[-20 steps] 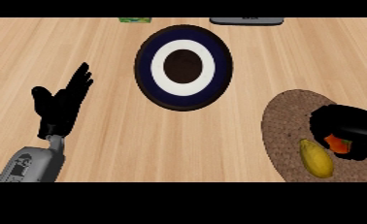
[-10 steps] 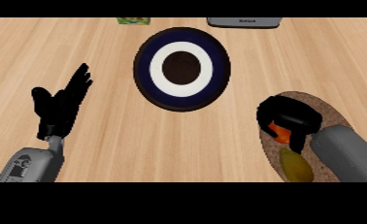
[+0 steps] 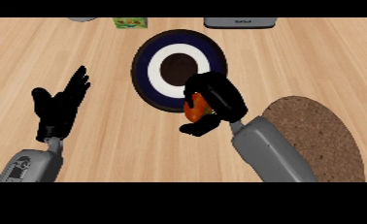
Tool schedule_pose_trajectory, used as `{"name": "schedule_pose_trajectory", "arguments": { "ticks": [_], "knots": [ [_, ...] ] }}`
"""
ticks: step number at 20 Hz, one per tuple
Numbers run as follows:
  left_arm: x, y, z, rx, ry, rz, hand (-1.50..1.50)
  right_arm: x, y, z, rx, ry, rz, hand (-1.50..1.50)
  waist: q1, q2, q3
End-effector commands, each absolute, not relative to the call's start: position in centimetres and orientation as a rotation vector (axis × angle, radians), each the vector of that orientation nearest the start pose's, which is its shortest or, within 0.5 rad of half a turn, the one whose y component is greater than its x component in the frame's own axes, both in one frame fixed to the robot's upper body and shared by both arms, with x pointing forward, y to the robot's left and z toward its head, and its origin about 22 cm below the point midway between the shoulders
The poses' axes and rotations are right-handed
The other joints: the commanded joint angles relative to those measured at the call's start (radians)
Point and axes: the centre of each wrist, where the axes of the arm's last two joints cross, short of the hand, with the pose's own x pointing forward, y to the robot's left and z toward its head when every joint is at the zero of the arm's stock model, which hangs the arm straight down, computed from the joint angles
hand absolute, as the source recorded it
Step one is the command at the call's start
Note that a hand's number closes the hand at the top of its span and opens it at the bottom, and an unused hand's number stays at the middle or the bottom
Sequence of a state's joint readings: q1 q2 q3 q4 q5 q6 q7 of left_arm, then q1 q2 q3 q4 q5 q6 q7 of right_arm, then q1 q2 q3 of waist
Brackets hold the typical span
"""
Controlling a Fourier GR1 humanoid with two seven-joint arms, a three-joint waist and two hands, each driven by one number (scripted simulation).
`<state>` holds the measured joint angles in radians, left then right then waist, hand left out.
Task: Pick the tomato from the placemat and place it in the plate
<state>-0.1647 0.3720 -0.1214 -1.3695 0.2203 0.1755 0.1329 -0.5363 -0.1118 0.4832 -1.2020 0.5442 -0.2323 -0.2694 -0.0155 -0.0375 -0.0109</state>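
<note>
A green box (image 3: pixel 130 22), a grey object (image 3: pixel 239 22) and another grey item (image 3: pixel 84 19) are seen along the wooden counter's (image 3: pixel 108 68) far edge.

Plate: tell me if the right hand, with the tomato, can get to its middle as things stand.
Probably yes. The right hand, curled round the tomato, is already at the near rim of the plate, and nothing shows on the plate's dark middle. The left hand rests open, well off to the side.

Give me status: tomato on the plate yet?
Not yet. Done: the tomato is off the brown placemat, held in the right robot hand, fingers curled round it. In hand: it sits at the plate's lower right rim. Left: move over the centre and release. The left robot hand rests open at the left.
</note>
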Motion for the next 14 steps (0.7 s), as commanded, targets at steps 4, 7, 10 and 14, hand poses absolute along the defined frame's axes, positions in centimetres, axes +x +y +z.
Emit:
{"name": "schedule_pose_trajectory", "arguments": {
  "ticks": [4, 7, 10, 14],
  "knots": [
    [28.7, 28.6, 2.2, 0.170, -1.392, -0.106, 0.00, 31.4, -3.3, 10.9, -0.455, -1.946, 0.665, 1.50, 0.026, 0.018, 0.007],
    [28.6, 28.3, 1.6, 0.162, -1.403, -0.093, 0.00, 31.9, -1.2, 13.7, -0.555, -1.872, 0.597, 1.50, 0.039, 0.030, 0.008],
    [27.8, 28.3, 2.9, 0.167, -1.400, -0.101, 0.00, 31.8, 0.2, 14.8, -0.589, -1.803, 0.555, 1.50, 0.046, 0.032, 0.010],
    [28.8, 28.0, 2.1, 0.184, -1.418, -0.099, 0.00, 35.1, -2.0, 14.4, -0.651, -1.755, 0.539, 1.50, 0.021, 0.038, 0.011]
  ]
}}
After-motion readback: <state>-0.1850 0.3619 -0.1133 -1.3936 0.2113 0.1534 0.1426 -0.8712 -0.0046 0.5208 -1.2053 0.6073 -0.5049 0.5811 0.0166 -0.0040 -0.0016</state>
